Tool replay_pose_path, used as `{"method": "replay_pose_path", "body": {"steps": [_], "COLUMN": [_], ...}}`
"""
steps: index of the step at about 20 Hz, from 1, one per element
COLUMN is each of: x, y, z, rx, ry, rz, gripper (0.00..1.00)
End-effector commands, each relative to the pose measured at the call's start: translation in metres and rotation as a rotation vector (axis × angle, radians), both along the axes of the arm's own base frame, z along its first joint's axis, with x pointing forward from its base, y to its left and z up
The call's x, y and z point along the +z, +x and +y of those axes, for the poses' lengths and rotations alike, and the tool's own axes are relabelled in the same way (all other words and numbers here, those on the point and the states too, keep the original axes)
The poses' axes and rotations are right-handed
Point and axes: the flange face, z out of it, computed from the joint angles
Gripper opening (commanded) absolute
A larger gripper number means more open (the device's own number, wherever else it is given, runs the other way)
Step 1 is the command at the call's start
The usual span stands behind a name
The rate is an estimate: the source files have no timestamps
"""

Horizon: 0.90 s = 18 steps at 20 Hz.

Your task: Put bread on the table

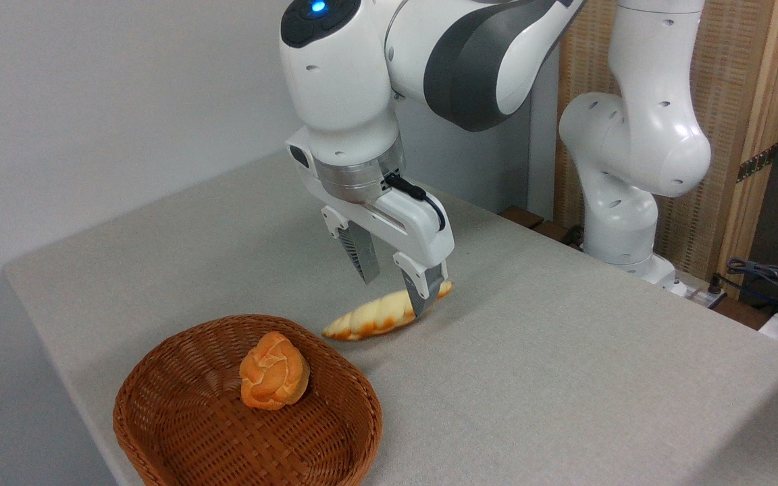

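The long twisted bread [379, 315] lies on the grey table [564, 378], just beyond the far rim of the brown wicker basket [159, 418]. It seems to rest on the cloth along its whole length, with its left tip near the basket and its right tip pointing away to the right. Inside the basket there is only a small round bun [274, 371], which is not the thing of the task.

The gripper [394, 290] hangs over the right part of the loaf. Its jaws stand apart. The near finger is in front of the loaf and hides a small part of it; the far finger is higher and behind. I cannot tell for sure whether the near finger touches the crust, but the jaws do not clamp the loaf.

I judge that the placing step is at its end: the loaf is out of the basket and the fingers are open around it. The next move calls for a straight lift of the gripper, with the jaws kept wide, so that no finger drags the loaf or rolls it toward the basket. The loaf is rounded, so a side push could turn it.
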Motion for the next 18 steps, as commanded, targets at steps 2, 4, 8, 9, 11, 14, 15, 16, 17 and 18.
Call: {"method": "replay_pose_path", "body": {"steps": [2,4,8,9,11,14,15,16,17,18], "x": [0.036,0.053,0.065,0.066,0.066,0.063,0.063,0.062,0.062,0.062], "y": [0.019,0.028,0.039,0.039,0.039,0.040,0.040,0.040,0.040,0.040], "z": [-0.010,-0.008,-0.026,-0.023,-0.019,-0.017,-0.016,-0.015,-0.016,-0.016], "rx": [-0.025,-0.032,-0.044,-0.029,-0.019,-0.018,-0.005,0.022,0.049,0.068], "ry": [0.009,0.042,0.104,0.109,0.110,0.116,0.117,0.118,0.119,0.120], "rz": [-0.158,-0.235,-0.342,-0.345,-0.341,-0.332,-0.326,-0.320,-0.315,-0.313], "gripper": [1.00,1.00,1.00,1.00,1.00,1.00,1.00,1.00,1.00,1.00]}}
